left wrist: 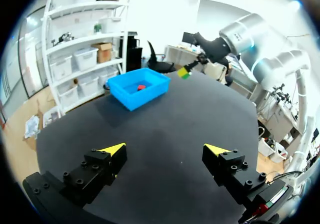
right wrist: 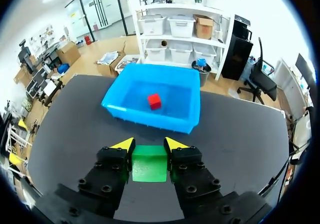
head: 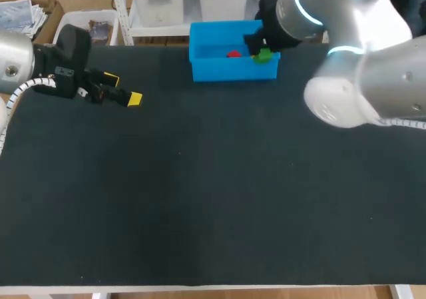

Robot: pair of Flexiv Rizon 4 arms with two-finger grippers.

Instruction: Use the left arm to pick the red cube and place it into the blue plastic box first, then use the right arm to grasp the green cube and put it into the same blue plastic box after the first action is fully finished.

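At the table's [head: 200, 192] far left edge my left tool [head: 123, 90] hangs released and empty. Midway along the far edge, the small red cube [right wrist: 154, 101] lies inside the blue plastic box [right wrist: 150, 121], so the first step looks done. At the box's right end, my right tool [right wrist: 150, 145] is clenched on the green cube [right wrist: 149, 169], held in the air. Step two is in hand: next I must bring the cube squarely over the box's floor, lower it beside the red cube, then let go.
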